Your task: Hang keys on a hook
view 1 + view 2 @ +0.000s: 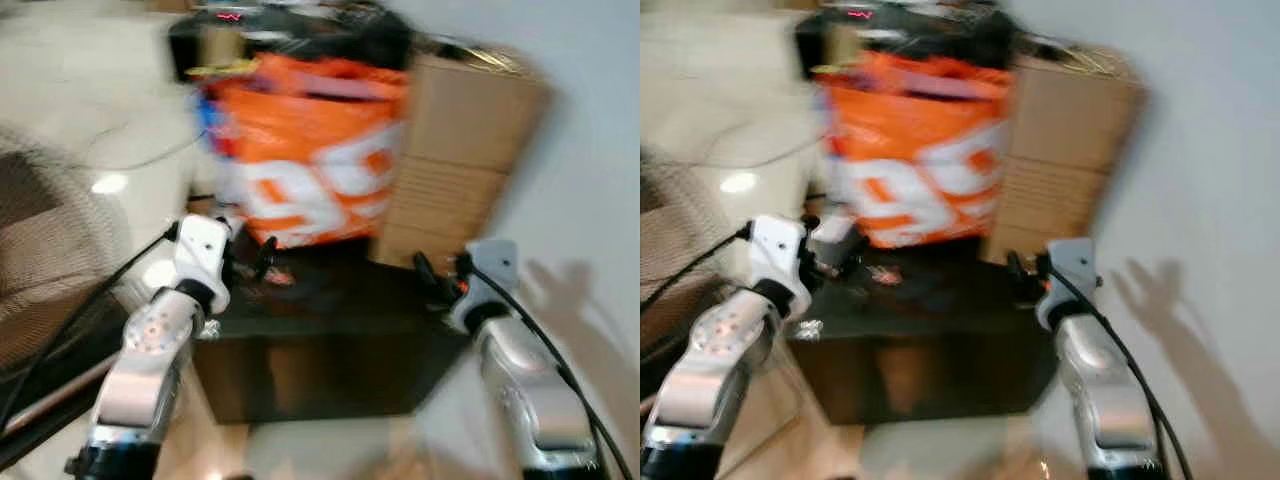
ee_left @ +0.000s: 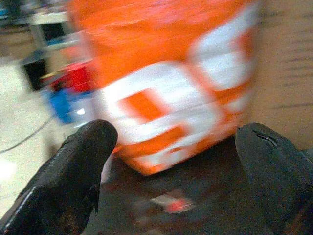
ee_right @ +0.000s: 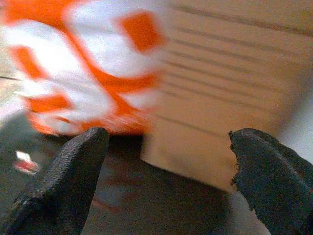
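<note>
1. The left gripper (image 2: 178, 166) hangs over the left edge of the dark table (image 1: 330, 340), its fingers spread wide and holding nothing.
2. A small red and white thing (image 2: 168, 201), maybe the keys, lies on the table just before the orange and white bag (image 1: 310, 150); the blur hides what it is.
3. A cardboard box (image 1: 465, 150) stands right of the bag.
4. The right gripper (image 3: 166, 171) is wide apart, empty, near the box.

A bag (image 1: 300, 150) is showing bright orange with bold white markings beside a tan ribbed cardboard box (image 1: 460, 150), both standing at the far side of a glossy black table (image 1: 330, 340).
</note>
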Available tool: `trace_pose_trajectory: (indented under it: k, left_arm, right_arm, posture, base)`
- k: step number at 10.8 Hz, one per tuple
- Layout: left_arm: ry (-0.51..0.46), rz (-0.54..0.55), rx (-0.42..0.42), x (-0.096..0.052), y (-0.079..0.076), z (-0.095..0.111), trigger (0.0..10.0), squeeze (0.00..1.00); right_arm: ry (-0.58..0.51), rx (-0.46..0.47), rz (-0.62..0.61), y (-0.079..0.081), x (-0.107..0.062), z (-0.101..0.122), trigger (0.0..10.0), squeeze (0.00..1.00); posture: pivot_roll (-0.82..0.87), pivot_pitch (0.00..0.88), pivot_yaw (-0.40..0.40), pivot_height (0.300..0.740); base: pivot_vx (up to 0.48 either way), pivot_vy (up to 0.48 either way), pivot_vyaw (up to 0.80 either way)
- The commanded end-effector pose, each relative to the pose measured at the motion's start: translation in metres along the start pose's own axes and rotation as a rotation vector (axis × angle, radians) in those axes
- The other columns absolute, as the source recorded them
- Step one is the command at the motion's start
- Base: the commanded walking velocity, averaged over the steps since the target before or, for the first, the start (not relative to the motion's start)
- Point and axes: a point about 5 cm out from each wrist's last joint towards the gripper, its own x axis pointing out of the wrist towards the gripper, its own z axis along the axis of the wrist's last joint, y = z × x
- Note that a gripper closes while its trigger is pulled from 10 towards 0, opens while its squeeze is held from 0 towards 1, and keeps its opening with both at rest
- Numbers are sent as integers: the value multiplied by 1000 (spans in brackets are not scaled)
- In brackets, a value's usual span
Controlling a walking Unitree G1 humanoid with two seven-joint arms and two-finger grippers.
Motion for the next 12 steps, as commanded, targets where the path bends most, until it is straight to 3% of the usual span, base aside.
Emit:
trace_pose_trajectory:
  k: [1,3,5,7,10,12]
  left_arm:
    - [-7,-4,-1,3,1,4,10000,0]
    - [1,-15,24,2,3,4,10000,0]
    - [1,-16,27,-1,2,4,10000,0]
    - [10,-32,21,-3,1,2,10000,0]
    - [15,-46,6,-5,-3,-3,10000,0]
    - [16,-35,6,-6,-1,-3,10000,0]
  right_arm:
    - [-20,-26,5,-1,-1,4,10000,1000]
    - [-14,-35,17,-1,-2,1,10000,1000]
    - [18,-55,128,1,-5,-4,10000,1000]
    - [36,-80,214,-1,-11,-5,10000,1000]
    - [82,-96,187,-20,-19,-12,10000,1000]
    - [90,-92,183,-20,-18,-14,10000,1000]
  posture:
    - [-10,0,-42,740]
    - [-2,0,-41,740]
    - [3,0,-50,740]
    - [2,0,-49,740]
    - [-15,0,-50,740]
    - [-9,0,-51,740]
  base:
    - [450,0,0]
    - [442,0,0]
    - [448,0,0]
    - [420,0,800]
    - [0,0,0]
    - [0,0,0]
